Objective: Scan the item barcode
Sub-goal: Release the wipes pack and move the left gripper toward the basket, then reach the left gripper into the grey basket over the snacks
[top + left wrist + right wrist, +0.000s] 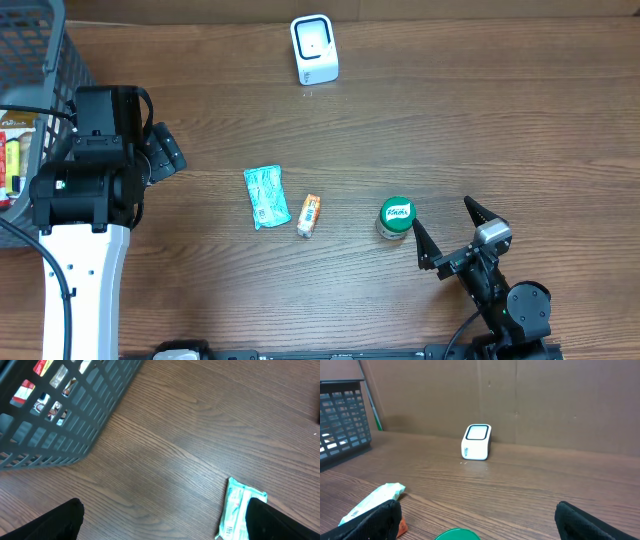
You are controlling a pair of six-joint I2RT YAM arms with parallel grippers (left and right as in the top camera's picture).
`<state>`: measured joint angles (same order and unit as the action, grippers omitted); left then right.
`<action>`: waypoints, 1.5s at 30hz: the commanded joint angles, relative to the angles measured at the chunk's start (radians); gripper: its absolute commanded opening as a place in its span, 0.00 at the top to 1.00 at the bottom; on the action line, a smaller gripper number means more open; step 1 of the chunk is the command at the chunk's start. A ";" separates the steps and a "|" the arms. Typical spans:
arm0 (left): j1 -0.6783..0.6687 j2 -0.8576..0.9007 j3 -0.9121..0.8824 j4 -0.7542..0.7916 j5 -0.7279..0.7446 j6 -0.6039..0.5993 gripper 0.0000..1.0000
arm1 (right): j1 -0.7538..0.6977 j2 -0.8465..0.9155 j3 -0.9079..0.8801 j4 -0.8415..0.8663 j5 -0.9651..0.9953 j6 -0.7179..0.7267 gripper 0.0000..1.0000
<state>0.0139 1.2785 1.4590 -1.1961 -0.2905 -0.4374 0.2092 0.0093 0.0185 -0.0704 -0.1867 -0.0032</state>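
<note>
Overhead view shows me the green-lidded jar [396, 218] standing upright, right of centre on the tabletop [480, 120]. It is just beside one tip of my right fingers [424, 245], which are spread wide and hold nothing. My left fingers [280, 520] are also spread and empty, over at the left by the basket [40, 90], with the teal packet [265, 197] near them. I take the jar for the item (the packet or the small orange pack [309, 215] could serve as well). It looks rigid and light, with a round wall that is probably slick. I'd clamp squarely across the body below the lid, so it doesn't twist or tip. The scanner [314, 48] sits top centre, well apart.
</note>
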 commanded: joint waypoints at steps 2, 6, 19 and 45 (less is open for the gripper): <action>0.005 -0.010 -0.011 0.003 0.026 0.023 0.10 | -0.004 -0.006 -0.011 0.005 0.002 0.000 0.00; 0.005 -0.010 -0.011 0.003 0.026 0.023 0.10 | -0.004 -0.006 -0.011 0.005 0.002 0.000 0.00; 0.005 -0.010 -0.011 -0.005 0.026 0.023 0.10 | -0.004 -0.006 -0.011 0.005 0.002 0.000 0.00; 0.005 -0.010 -0.028 0.002 0.030 0.022 0.09 | -0.004 -0.006 -0.011 0.005 0.002 0.000 0.00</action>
<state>0.0139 1.2781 1.4567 -1.1995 -0.2718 -0.4343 0.2092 0.0093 0.0185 -0.0708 -0.1867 -0.0032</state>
